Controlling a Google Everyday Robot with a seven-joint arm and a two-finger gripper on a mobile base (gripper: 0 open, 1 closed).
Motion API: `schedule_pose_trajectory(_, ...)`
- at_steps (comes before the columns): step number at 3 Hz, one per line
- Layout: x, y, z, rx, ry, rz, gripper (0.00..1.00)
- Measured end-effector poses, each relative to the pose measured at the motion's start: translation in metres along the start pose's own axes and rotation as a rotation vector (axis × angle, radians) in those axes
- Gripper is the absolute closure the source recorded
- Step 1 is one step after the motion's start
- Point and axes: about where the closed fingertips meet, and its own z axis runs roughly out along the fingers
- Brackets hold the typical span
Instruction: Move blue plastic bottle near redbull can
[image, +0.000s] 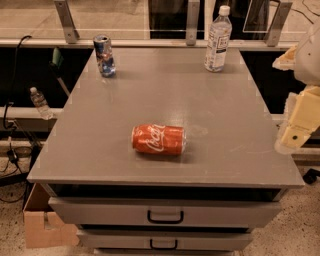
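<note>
The blue plastic bottle (218, 39) likely handles light, slick and tippy; grasp mid-label; the tool (295, 134) hangs beside the counter (235, 120), fully open.

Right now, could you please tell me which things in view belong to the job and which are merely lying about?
Job: blue plastic bottle, upright at the table's far right; redbull can, upright at far left; gripper, off the table's right edge.
Lying about: Coca-Cola can, on its side mid-table; small bottle left of the table; cardboard box on the floor.
</note>
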Motion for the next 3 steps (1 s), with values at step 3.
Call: schedule_pose_trajectory(3,-0.003,-0.040,0.014,0.002,-0.089,0.030,0.00)
